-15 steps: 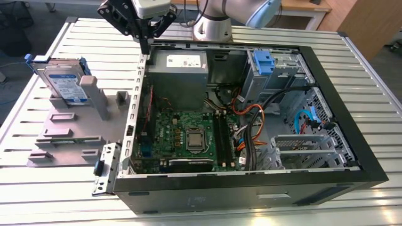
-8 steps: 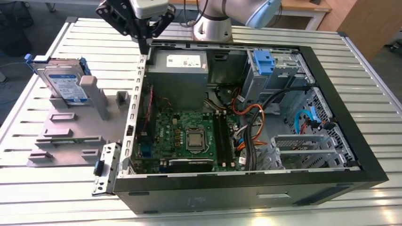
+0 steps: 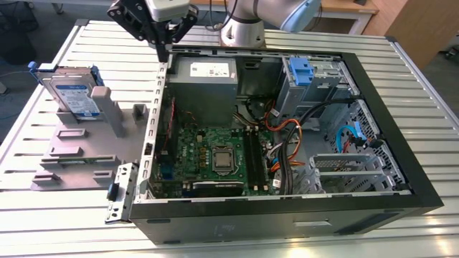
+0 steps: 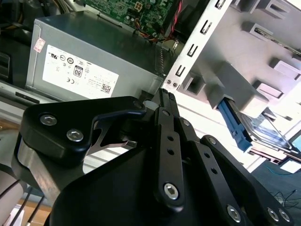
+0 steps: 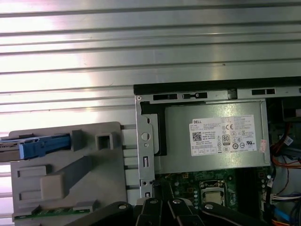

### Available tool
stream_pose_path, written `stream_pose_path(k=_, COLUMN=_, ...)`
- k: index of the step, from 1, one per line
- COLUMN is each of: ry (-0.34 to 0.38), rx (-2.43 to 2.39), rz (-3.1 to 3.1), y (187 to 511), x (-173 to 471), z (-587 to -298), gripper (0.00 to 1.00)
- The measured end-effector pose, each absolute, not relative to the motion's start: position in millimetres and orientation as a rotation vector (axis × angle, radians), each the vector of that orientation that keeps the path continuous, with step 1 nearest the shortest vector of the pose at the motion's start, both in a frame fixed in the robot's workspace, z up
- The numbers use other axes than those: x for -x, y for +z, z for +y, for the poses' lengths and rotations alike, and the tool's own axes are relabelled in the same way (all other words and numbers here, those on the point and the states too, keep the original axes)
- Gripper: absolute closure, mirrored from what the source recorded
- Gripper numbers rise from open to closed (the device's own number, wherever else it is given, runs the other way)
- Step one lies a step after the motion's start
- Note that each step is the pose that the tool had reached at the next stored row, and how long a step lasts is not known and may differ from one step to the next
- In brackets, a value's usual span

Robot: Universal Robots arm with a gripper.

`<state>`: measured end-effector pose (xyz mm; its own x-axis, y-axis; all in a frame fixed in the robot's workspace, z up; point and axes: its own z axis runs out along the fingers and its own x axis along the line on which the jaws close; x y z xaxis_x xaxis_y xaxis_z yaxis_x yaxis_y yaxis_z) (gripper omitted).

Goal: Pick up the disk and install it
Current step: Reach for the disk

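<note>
The disk point(image 3: 72, 92) is a silver drive with a white-and-blue label in a blue carrier. It stands on edge in a grey fixture point(image 3: 79, 156) at the exterior view's left, beside the open computer case point(image 3: 287, 212). My gripper point(image 3: 166, 50) hangs above the case's back left corner, to the right of the disk and well apart from it. Its black fingers are shut with nothing between them. The second wrist view has the gripper point(image 4: 165, 94) over the case edge, with the disk point(image 4: 263, 129) off to one side. In the first wrist view the disk point(image 5: 33, 146) lies beyond the gripper point(image 5: 159, 193).
Inside the case are a grey power supply box point(image 3: 203, 80), a green motherboard point(image 3: 215, 156), bundled cables point(image 3: 287, 140) and a blue bracket point(image 3: 300, 70) on the grey drive bay. Everything rests on a ribbed metal table point(image 3: 43, 226). The arm's base point(image 3: 244, 32) stands behind the case.
</note>
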<state>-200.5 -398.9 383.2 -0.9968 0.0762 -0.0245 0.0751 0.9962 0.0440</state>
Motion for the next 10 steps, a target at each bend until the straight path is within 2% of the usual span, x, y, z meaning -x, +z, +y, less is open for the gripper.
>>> stream_pose_path(k=10, ry=0.067, rx=-0.118, rz=3.112, y=382.9, x=203.9, z=-398.9, gripper=0.89)
